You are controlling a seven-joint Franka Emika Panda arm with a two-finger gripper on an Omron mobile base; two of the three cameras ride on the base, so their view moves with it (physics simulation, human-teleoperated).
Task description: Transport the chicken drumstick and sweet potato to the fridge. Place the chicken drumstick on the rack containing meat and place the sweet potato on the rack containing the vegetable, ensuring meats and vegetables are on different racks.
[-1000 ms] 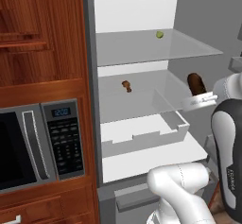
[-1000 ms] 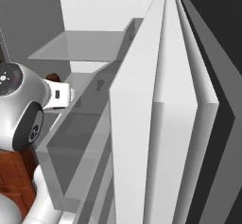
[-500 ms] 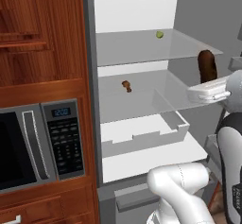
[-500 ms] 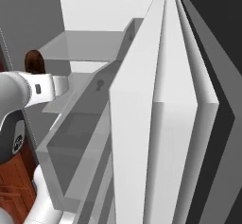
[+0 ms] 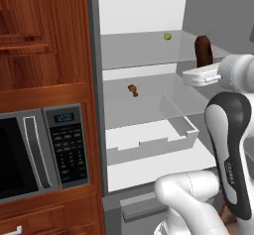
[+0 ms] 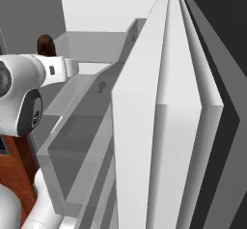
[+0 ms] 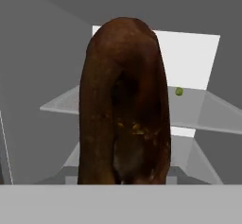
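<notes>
The sweet potato [image 5: 203, 50], a dark reddish-brown tuber, stands upright out of my gripper [image 5: 203, 63], which is shut on its lower end. It hangs in front of the open fridge [image 5: 144, 11], at the right end of the top shelf [image 5: 134, 55]. It is also seen from the right, the sweet potato [image 6: 45, 44] above the white hand, and it looms close [image 7: 124, 105] in the hand view. The small round green vegetable [image 5: 167, 36] [image 7: 178, 91] lies at the back of the top shelf. One golden-brown drumstick [image 5: 132, 90] lies on the middle shelf; whether it is the chicken drumstick or the meat I cannot tell.
A white drawer [image 5: 149, 137] sits under the middle shelf. Left of the fridge are wooden cabinets [image 5: 44, 30] and a black-fronted microwave [image 5: 34, 149]. The open fridge door [image 6: 164, 126] stands close on the right. My own arm [image 5: 230, 145] rises at the lower right.
My gripper has risen with the sweet potato, from beside the middle shelf up to the level of the top shelf. The vegetable and the drumstick have not moved.
</notes>
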